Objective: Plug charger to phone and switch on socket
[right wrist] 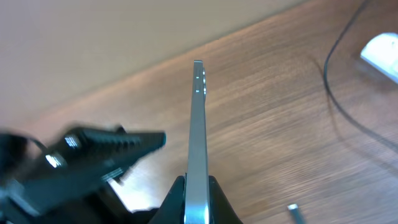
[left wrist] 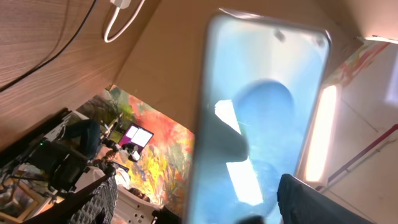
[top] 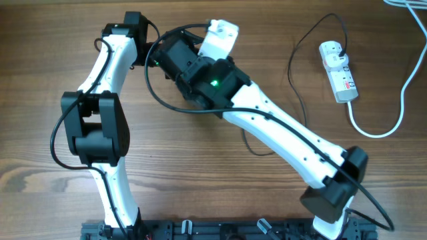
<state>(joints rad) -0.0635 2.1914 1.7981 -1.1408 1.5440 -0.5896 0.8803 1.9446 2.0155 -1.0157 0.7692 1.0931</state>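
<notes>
Where the right claw (right wrist: 196, 190) closed: it pinched the near end of the phone (right wrist: 198, 124), held edge-on and off the bench (top: 53, 40).
Left claw (right wrist: 124, 146): it sat just beside the phone, facing its blue screen; it was spread wide.
Charger (top: 291, 67): one end was at the socket (top: 338, 71); the cable ran loose under the right arm and did not reach the phone.
Done: phone was up in a grip.
To do: connector into phone, then the switch, whose position was unreadable.
Edges: phone stood near the bench's far edge, with both claws crowded there.
Open room: bare bench at front-left, and between right arm and socket, which lay well apart at right.
</notes>
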